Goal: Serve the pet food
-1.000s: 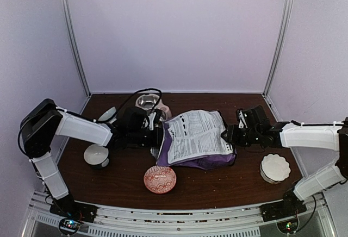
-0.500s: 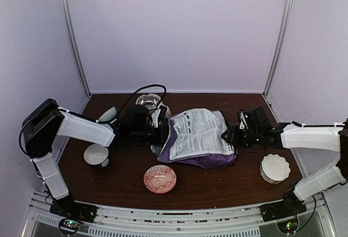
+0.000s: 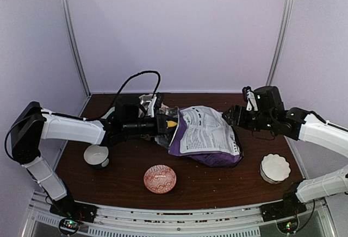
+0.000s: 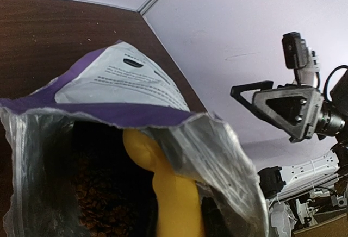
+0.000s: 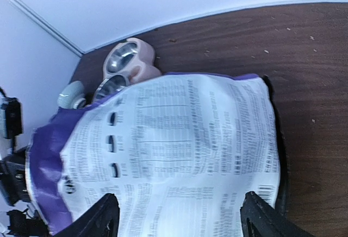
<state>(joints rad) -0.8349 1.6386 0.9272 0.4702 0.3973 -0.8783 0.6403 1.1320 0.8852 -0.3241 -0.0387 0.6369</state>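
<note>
**A:** Where is the kibble [image 4: 100, 191] sitting?

**B:** It is lying inside the bag [image 3: 209, 136], down in the dark of the open mouth. None is showing in any dish, so I am judging the serving as not yet done.

**A:** And the left pincer [image 3: 163, 124]?

**B:** It is clamping the yellow scoop [image 4: 174, 193] by the handle and pointing it into the mouth, which is facing 9 o'clock in the top view. Its fingers are showing at the bottom edge of the wrist view, and the scoop is standing stiffly out from it, so I am reading that as a firm grip. The scoop's far end is disappearing under the purple lip, toward the pellets.

**A:** Why is the bag lying on its side?

**B:** Probably so the scoop is entering level rather than from above. The white back is facing up and the foil lip is gaping.

**A:** What is the right pincer [image 3: 235, 116] doing?

**B:** It is moving fast by the bag's 2 o'clock corner with its fingers [image 5: 106, 215] spread wide, gripping nothing. Whether it is touching the bag, I cannot tell. I am guessing it has let go of the closed end and is on its way toward the mouth.

**A:** Where is the food going?

**B:** A steel feeder [image 3: 149, 102] is standing at the bag's 11 o'clock and a red dish [image 3: 160, 179] at its 7 o'clock on the tabletop [image 3: 119, 177]. I cannot tell which is meant.
</note>
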